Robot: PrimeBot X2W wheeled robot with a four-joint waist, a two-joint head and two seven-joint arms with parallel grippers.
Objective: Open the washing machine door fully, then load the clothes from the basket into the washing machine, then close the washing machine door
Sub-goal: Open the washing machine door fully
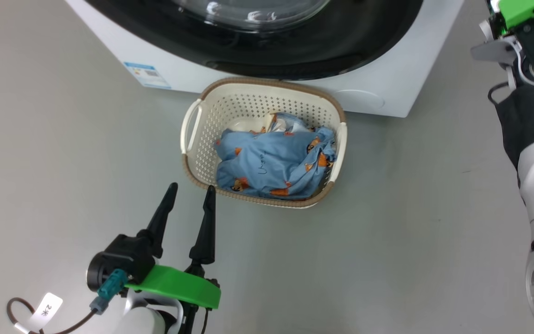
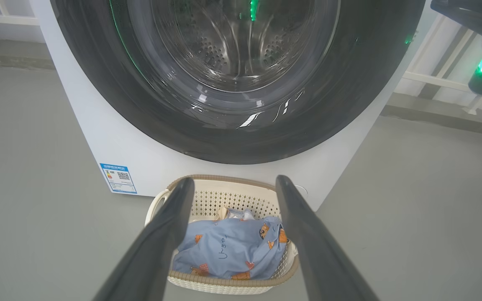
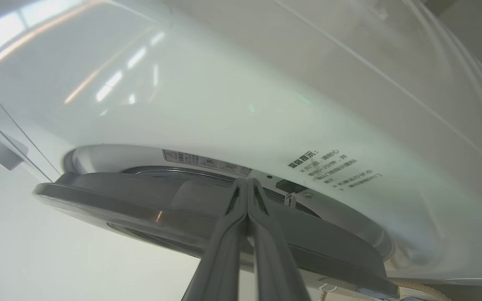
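Left gripper [image 1: 192, 186]: well above the grey floor [image 1: 63, 162], jaws spread wide and holding nothing. Its fingertips point level toward the washing machine, well above the basket [image 1: 267, 82].

Basket: standing on the floor, its far rim close against the foot of the washing machine [image 1: 188, 74], directly below the door. The clothes [image 1: 271, 162] lie crumpled inside it, with light blue fabric with orange prints on top and a pale piece showing behind.

Washing machine: white front, with a blue label sticker [image 1: 147, 75] at its lower corner on the robot's left.

Washing machine door [image 1: 341, 51]: black rim standing ajar, off the front; the steel drum shows through the glass. It is not latched.

Right gripper [image 3: 247, 182]: raised at the door's edge, fingers pressed together with nothing between them, tips at the gap between the door rim and the machine front. Contact cannot be confirmed.
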